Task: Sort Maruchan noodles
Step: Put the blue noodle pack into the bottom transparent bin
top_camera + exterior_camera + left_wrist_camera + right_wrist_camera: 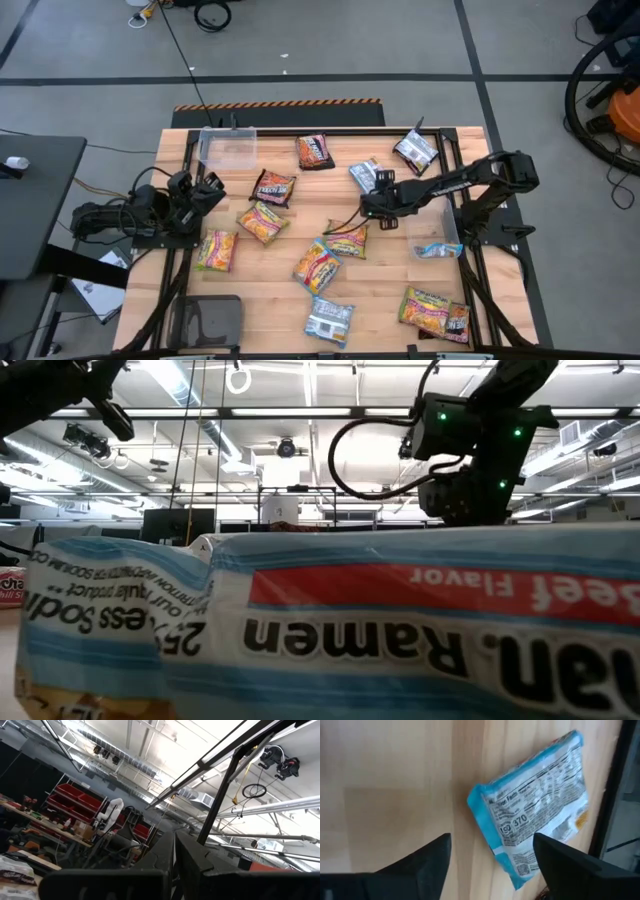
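Several Maruchan noodle packets lie flat on the wooden table: orange-yellow ones [262,221], dark ones [314,151] and light blue-silver ones [364,175]. My right gripper [366,209] hangs over the table's middle, open and empty. In the right wrist view its fingers [492,854] stand apart above bare wood, just short of a light blue packet [535,840] lying label side down. My left gripper [205,190] waits at the table's left edge, shut [175,852], pointing up at the ceiling. A light blue packet [330,625] fills the low view.
A clear bin [228,147] stands at the far left corner. Another clear bin [437,225] by the right edge has a light blue packet [437,250] at its near end. More packets lie near the front edge [433,310]. Bare wood shows between gripper and left-hand packets.
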Robot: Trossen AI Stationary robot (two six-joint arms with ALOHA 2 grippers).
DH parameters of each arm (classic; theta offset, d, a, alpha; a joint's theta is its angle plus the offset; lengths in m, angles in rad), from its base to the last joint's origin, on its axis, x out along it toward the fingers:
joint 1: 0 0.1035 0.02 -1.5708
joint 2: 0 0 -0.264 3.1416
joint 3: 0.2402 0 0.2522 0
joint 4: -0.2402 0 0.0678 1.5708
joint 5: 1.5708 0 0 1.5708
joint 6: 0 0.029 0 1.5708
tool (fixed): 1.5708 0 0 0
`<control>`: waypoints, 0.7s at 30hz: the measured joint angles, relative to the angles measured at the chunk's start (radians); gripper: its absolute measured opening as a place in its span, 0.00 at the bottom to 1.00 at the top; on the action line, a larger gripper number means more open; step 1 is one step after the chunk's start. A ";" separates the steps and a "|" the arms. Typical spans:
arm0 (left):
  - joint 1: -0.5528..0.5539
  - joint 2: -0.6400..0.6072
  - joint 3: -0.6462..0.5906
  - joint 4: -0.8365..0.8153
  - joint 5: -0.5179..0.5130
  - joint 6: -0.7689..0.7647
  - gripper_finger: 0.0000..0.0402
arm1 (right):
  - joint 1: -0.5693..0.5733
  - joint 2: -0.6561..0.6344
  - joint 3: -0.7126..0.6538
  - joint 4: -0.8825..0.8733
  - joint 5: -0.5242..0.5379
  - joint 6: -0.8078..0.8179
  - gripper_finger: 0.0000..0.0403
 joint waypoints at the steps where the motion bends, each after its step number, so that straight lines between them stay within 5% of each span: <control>1: 0.000 0.000 0.000 0.000 0.000 0.000 0.06 | 0.004 0.000 -0.008 0.024 0.015 0.000 0.74; 9: 0.000 0.000 0.000 -0.006 0.000 0.000 0.06 | 0.001 0.000 -0.119 0.092 0.128 -0.039 0.79; 21: 0.000 0.000 0.000 -0.006 0.000 0.000 0.06 | 0.009 -0.002 -0.260 0.396 0.236 -0.151 0.74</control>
